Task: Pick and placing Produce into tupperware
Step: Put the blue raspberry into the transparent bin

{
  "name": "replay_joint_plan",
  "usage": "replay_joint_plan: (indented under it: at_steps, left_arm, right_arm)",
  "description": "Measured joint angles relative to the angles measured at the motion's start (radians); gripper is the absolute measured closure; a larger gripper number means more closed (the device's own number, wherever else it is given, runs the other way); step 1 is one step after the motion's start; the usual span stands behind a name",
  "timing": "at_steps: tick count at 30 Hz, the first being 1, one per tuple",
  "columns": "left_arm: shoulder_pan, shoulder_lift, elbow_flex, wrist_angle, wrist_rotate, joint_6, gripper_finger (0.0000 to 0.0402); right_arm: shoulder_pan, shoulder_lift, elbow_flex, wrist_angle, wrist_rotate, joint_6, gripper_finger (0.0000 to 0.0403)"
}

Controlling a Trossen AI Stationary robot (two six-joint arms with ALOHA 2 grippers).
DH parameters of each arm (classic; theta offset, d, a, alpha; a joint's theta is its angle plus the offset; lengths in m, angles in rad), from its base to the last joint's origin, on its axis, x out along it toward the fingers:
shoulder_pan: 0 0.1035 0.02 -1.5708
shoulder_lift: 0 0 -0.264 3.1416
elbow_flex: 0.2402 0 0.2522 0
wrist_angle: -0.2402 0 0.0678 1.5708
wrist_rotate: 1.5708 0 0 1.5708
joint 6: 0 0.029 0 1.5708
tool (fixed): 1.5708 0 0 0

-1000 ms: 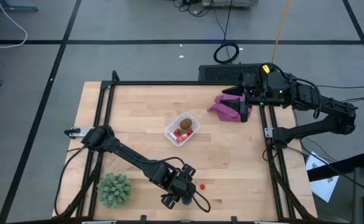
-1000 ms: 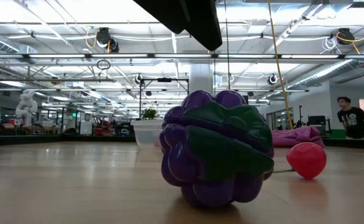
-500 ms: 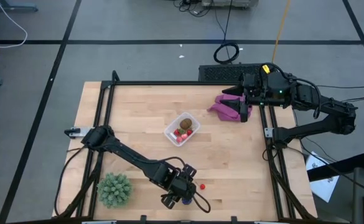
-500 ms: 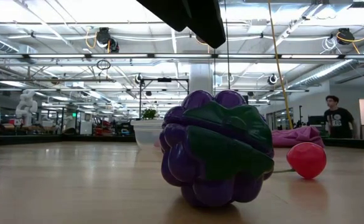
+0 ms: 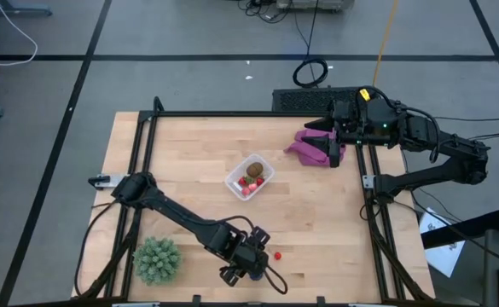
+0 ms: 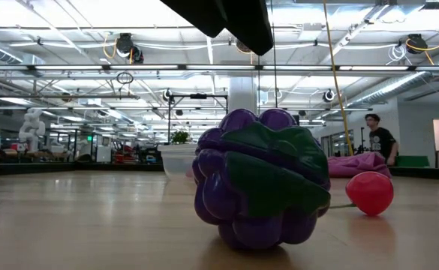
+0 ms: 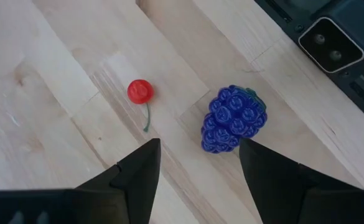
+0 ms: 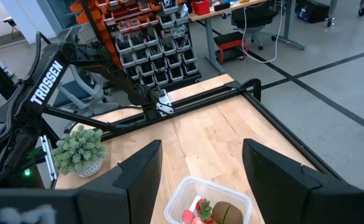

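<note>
A purple-blue grape bunch and a red cherry with a thin stem lie on the wooden table near its front edge. My left gripper hangs open just above them, tilted down, touching neither; from above it covers most of the bunch, and the cherry lies to its right. The clear tupperware stands mid-table with a brown oval and red pieces inside. My right gripper waits open and raised at the far right, over a magenta cloth.
A green spiky plant stands at the near left corner. A black frame rail runs around the table. In the low view the grape bunch fills the foreground with the cherry beside it; a person stands far behind the table.
</note>
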Motion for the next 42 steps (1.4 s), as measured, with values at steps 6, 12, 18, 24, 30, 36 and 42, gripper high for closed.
replay_joint_plan:
  at_steps: [6, 12, 18, 24, 30, 36, 42]
  left_arm:
    - [-0.003, 0.000, 0.000, 0.005, -0.001, 0.004, 0.0156]
    - [-0.011, 0.000, 0.000, 0.053, -0.008, 0.008, 0.0107]
    - [-0.029, 0.000, 0.000, 0.069, 0.000, 0.003, 0.0064]
    - [-0.036, -0.001, -0.055, 0.101, 0.000, -0.002, 0.0046]
    - [-0.036, -0.001, -0.145, 0.166, 0.012, 0.016, 0.0050]
    - [-0.043, -0.001, -0.147, 0.182, 0.012, 0.043, 0.0048]
    - [-0.045, 0.006, -0.147, 0.191, 0.038, 0.055, 0.0046]
  right_arm:
    - [0.000, 0.000, 0.000, 0.000, 0.000, 0.000, 0.0188]
    - [0.000, 0.000, 0.000, 0.000, 0.000, 0.000, 0.0188]
    - [0.000, 0.000, 0.000, 0.000, 0.000, 0.000, 0.0188]
    - [0.000, 0.000, 0.000, 0.000, 0.000, 0.000, 0.0188]
    - [0.000, 0.000, 0.000, 0.000, 0.000, 0.009, 0.0188]
    - [0.000, 0.000, 0.000, 0.001, 0.000, 0.034, 0.0188]
    - [0.000, 0.000, 0.000, 0.009, 0.000, 0.034, 0.0188]
